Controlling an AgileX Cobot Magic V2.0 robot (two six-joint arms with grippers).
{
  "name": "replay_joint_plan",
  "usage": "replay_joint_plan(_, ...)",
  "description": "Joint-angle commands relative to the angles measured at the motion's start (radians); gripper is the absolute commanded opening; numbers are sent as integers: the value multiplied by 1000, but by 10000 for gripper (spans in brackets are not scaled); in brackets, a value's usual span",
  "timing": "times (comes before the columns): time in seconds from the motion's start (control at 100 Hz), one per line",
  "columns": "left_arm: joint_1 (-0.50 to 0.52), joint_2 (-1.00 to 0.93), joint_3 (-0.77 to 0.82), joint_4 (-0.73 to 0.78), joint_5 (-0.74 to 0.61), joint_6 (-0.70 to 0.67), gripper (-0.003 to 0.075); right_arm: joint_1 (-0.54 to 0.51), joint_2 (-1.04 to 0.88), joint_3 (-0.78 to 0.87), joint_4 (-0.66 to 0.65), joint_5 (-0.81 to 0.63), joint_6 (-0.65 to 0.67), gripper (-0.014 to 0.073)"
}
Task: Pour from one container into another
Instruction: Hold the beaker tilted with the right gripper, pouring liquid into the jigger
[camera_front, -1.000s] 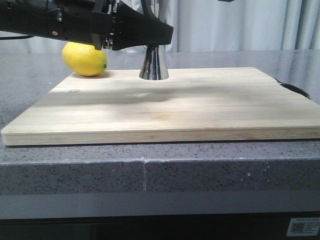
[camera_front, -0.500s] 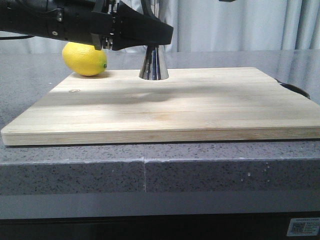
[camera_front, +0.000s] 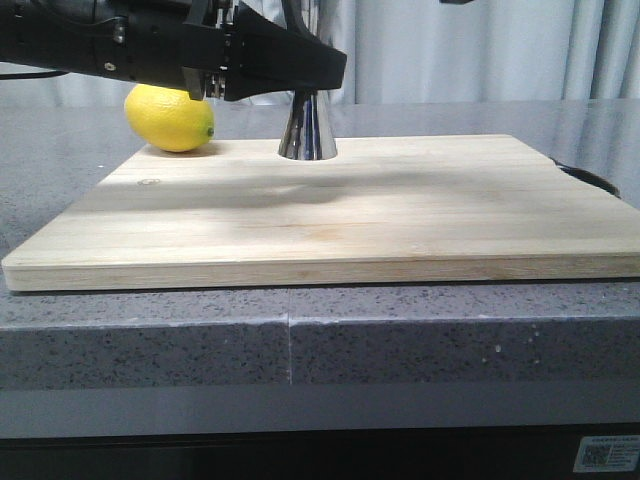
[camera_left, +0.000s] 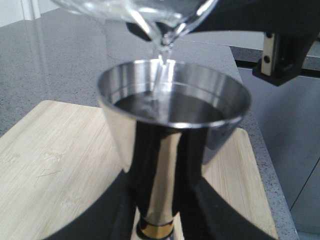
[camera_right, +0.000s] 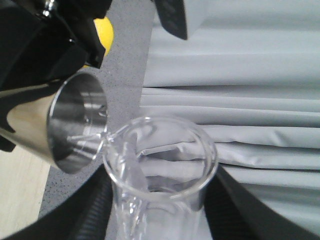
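The jigger (camera_front: 307, 128) is held upright in the air above a pale wood cutting board (camera_front: 330, 210), w/ the left gripper (camera_front: 300, 70) closed around its waist — in the left wrist view the dark fingers (camera_left: 120, 210) press both sides of the stem just above the gold band. Its upper cup (camera_left: 172, 100) is partly filled w/ clear liquid.

The glass beaker (camera_right: 160, 170) is tipped over the jigger's mouth (camera_right: 77, 122), lip just above the rim, and a thin clear stream (camera_left: 159, 75) runs from the lip into the cup. The right gripper (camera_right: 155, 220) holds the beaker, its dark fingers (camera_right: 90, 215) on either side of the glass; beaker and right gripper are hidden in the front view.

Surface: board lies on a grey speckled stone counter (camera_front: 150, 350), front edge of the board near the counter's lip; light grain, a small round mark near its left back corner. A lemon (camera_front: 170, 118) sits on the counter just behind the board's left back corner, partly under the left arm. A dark curved object (camera_front: 590, 178) peeks out at the board's right side — can't tell what it is.

Room: pale grey-white curtains (camera_front: 470, 50) in long folds hang behind the counter.
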Motion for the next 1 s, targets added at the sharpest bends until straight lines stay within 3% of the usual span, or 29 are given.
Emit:
replay_joint_plan(0.0,-10,-52,-28,-71,91,-7,166,-1,-39,-38,-6,-2,-7,258)
replay_joint_plan(0.99,-10,-52,-28,-71,91,-7,166,-1,-39,-38,-40,5,-7,258)
